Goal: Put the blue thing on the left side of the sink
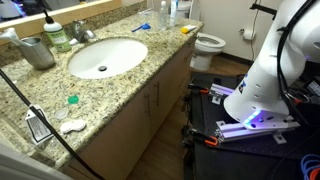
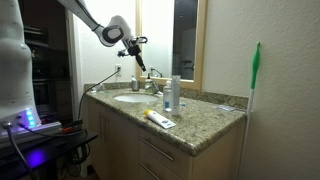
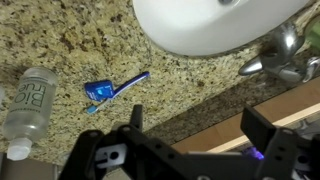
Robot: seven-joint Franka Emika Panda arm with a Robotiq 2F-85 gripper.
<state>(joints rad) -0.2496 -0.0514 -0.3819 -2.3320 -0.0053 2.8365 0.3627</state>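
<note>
Blue thing (image 3: pixel 115 88) lies, we see, on the speckled granite counter (image 3: pixel 60 40), just outside the rim of the white sink (image 3: pixel 190 30). Our gripper (image 3: pixel 198 130) hangs above the counter, its fingers (image 3: pixel 133 118) spread apart and empty. A clear bottle (image 3: pixel 28 105) is near; the blue thing sits between it and the basin, touching neither.
</note>
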